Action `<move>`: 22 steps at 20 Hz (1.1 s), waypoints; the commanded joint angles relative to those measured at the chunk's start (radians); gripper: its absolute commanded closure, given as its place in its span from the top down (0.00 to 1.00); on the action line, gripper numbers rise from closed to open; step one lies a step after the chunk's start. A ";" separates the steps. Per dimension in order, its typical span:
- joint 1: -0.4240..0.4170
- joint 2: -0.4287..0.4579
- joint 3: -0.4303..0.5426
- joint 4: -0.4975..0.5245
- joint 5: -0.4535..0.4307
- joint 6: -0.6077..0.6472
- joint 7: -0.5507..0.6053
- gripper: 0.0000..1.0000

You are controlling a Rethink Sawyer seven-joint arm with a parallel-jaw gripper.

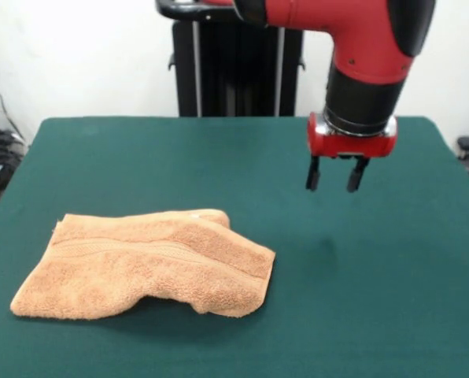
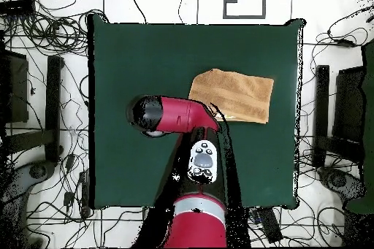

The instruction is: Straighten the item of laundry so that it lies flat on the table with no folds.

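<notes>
The orange-tan towel (image 1: 148,264) lies on the green table (image 1: 376,299) at the front left, folded over itself, with its woven band running along the top layer and a bulge at its front edge. My gripper (image 1: 335,175) hangs above the table, to the right of the towel and farther back, apart from it. Its two fingers stand apart, open and empty. In the overhead view the towel (image 2: 234,94) lies right of the table's (image 2: 131,56) middle, and the arm's red end (image 2: 164,113) hides the gripper beneath it.
The black pedestal (image 1: 234,63) stands behind the table's far edge. In the overhead view, cables (image 2: 44,27) and black stands (image 2: 55,107) lie on the floor around the table, and the arm's red base (image 2: 196,224) is at the bottom edge.
</notes>
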 commanded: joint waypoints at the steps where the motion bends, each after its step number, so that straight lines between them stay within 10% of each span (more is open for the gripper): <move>1: 0.033 0.065 0.000 -0.110 0.060 0.111 0.291 1.00; 8: -0.053 0.139 0.112 -0.243 0.012 0.195 0.074 1.00; 22: -0.090 0.164 0.152 -0.244 -0.016 0.165 0.034 1.00</move>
